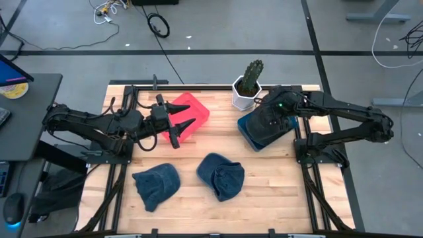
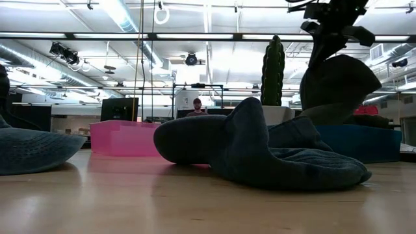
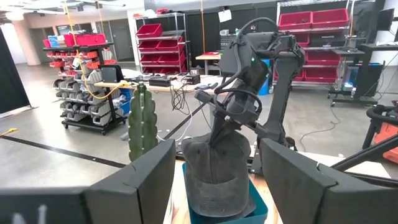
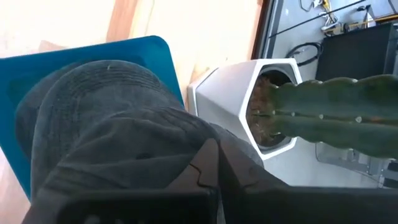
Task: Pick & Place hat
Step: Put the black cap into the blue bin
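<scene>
The right end effector [image 1: 272, 114] is clamped on a dark hat [image 3: 217, 171], holding it over the blue bin [image 1: 250, 135] just beside the potted cactus [image 1: 250, 77]. The left end effector [image 1: 180, 121] hangs over the pink bin [image 1: 197, 109], its fingers apart and holding nothing. Two more dark hats [image 1: 157, 183] [image 1: 221, 175] lie near each other on the wooden table [image 1: 277, 192].
</scene>
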